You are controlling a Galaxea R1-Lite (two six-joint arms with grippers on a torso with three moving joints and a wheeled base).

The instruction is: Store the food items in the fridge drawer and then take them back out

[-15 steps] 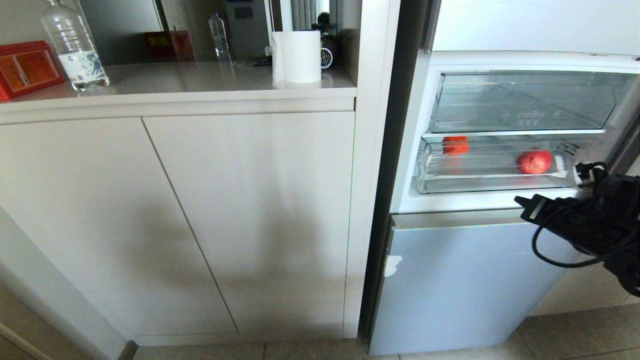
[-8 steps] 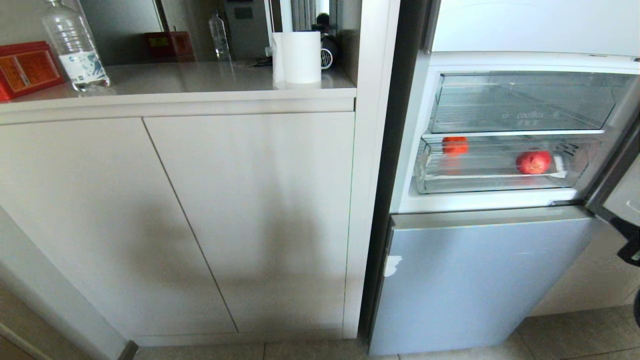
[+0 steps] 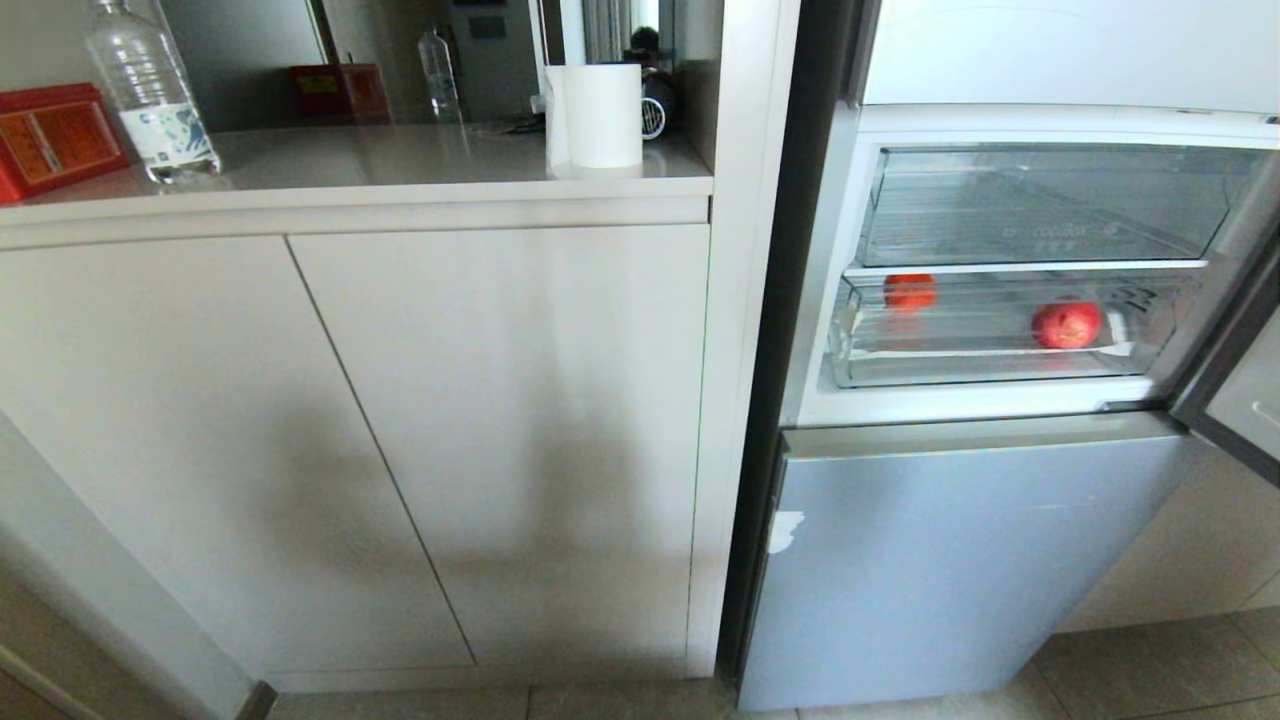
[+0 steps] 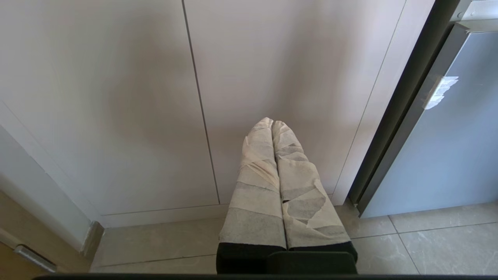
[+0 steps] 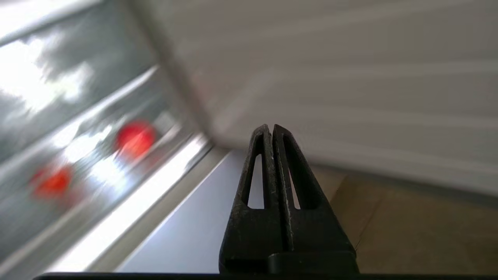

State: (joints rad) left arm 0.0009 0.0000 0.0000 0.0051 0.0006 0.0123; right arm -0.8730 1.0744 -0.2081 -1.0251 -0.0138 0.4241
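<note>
I see two red balls in the fridge drawer (image 3: 990,365), the clear ribbed one sitting under the lettered drawer (image 3: 1040,205). One ball (image 3: 1067,324) rests toward the drawer's right end, near its front lip. The other ball (image 3: 909,291) sits at the back left corner, well apart from the first. The drawer is pushed in, its front close to the white ledge below. Nothing touches either ball.

My right gripper (image 5: 272,130) is outside the head view. Through its wrist camera I see the black fingers (image 5: 258,171) pressed together, clenched on nothing, hanging in front of the blue-grey lower door (image 3: 950,560) with the open fridge off to one side. Both balls show there as red blurs behind the clear plastic, well away from the fingertips.

My left gripper (image 4: 273,124) is parked low before the beige cabinet (image 3: 350,430), its tape-wrapped fingers (image 4: 256,186) closed flat against each other and empty, above the tiled floor (image 4: 428,241).

Left of the fridge, the cabinet's counter (image 3: 400,160) carries a water bottle (image 3: 150,95) near its left end, a red box (image 3: 50,135) at the left edge, and a white cylinder (image 3: 598,112) near the right end.
</note>
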